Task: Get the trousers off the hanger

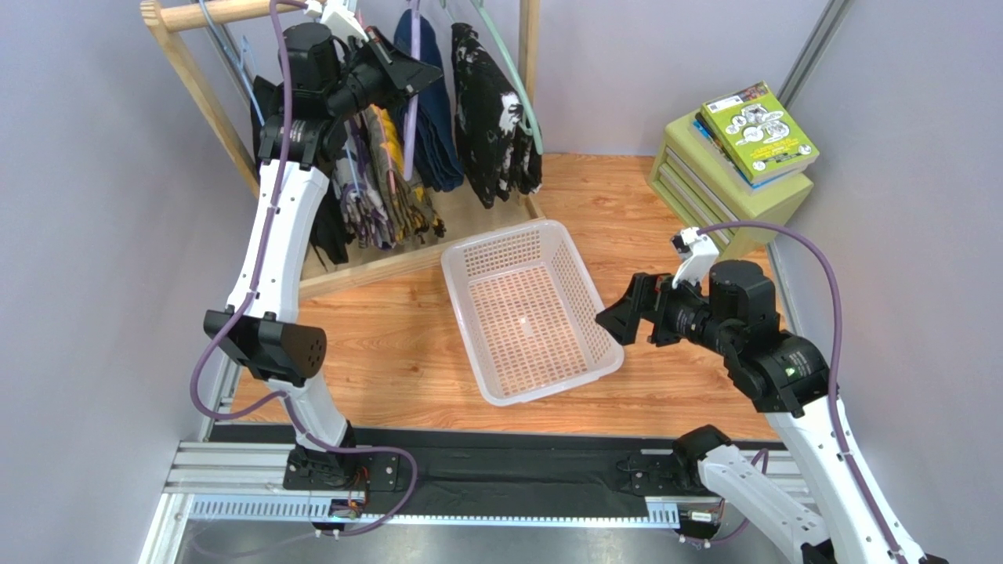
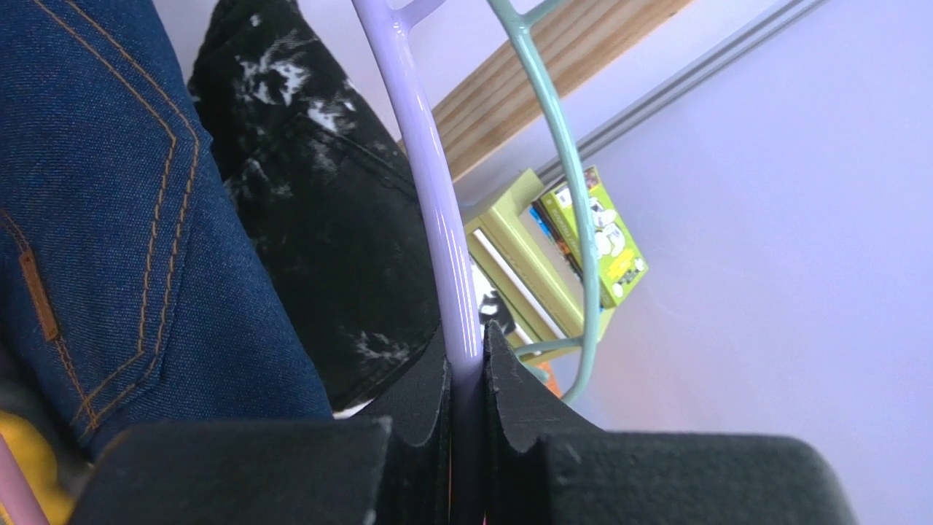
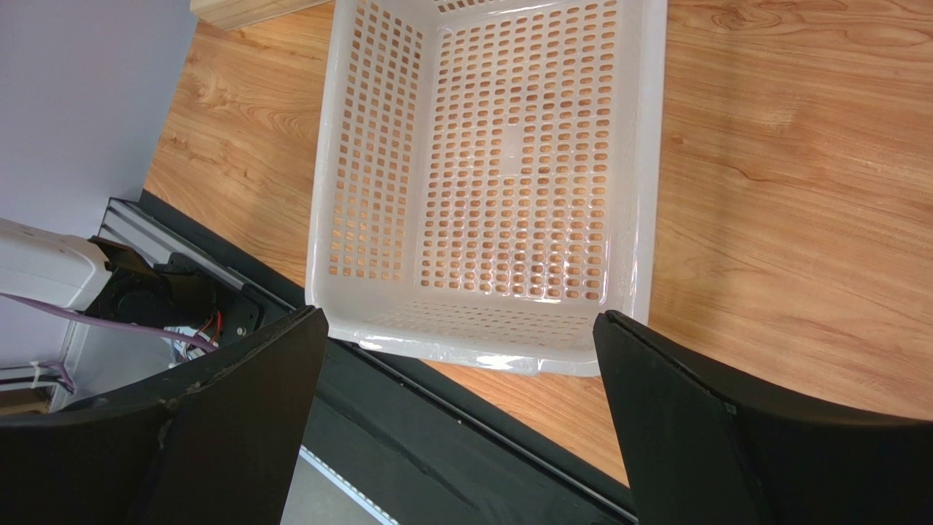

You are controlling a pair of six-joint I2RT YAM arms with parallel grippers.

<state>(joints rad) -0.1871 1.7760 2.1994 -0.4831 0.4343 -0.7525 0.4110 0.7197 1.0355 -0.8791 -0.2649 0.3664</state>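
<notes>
At the far left of the counter (image 1: 389,341) stands a wooden rack (image 1: 200,14) hung with garments. The left arm reaches up to it, and the left gripper (image 2: 468,366) is clamped tight on the lilac hanger (image 2: 433,208), its two black fingers (image 2: 416,399) pressing the thin bar from both sides. In the wrist view the trousers (image 2: 99,197) fill the far left, dark blue denim with orange stitching. From above they hang from the rack rail on this hanger, folded, beside the gripper. Next to their right hangs the black-and-white blotched garment (image 1: 495,118), and a pale green hanger (image 2: 564,186) curves just beyond it.

Near the middle of the counter sits a white perforated basket (image 1: 506,237). To its right the right gripper (image 3: 460,317) hovers with its jaws spread wide, holding nothing, aimed at the near rim of the basket. A green drawer unit (image 1: 706,188) topped with books (image 1: 754,129) stands in the far right corner.
</notes>
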